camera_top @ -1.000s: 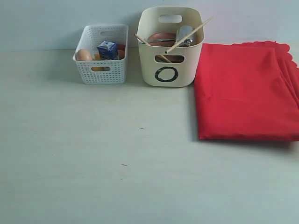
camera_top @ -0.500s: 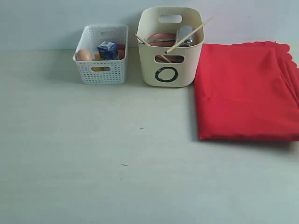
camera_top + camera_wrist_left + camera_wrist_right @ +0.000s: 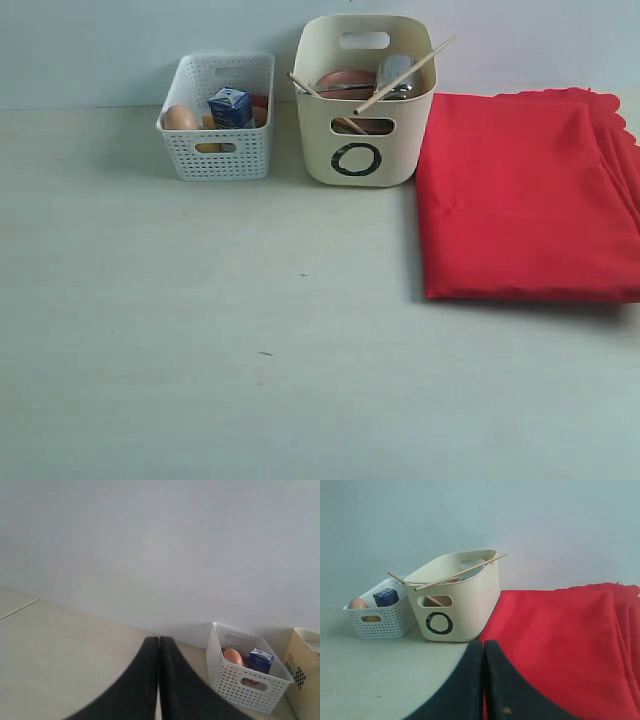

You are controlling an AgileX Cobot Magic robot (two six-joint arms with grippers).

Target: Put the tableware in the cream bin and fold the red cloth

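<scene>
The cream bin with a black "O" stands at the back centre. Inside it I see a brown plate, a steel cup and two chopsticks sticking out over the rim. The red cloth lies folded flat to the right of the bin, its scalloped edge at the back. Neither arm shows in the exterior view. My left gripper is shut and empty, pulled back from the bins. My right gripper is shut and empty, in front of the cloth's near edge.
A white perforated basket stands left of the cream bin, holding an egg, a blue milk carton and other food. A pale wall runs behind both bins.
</scene>
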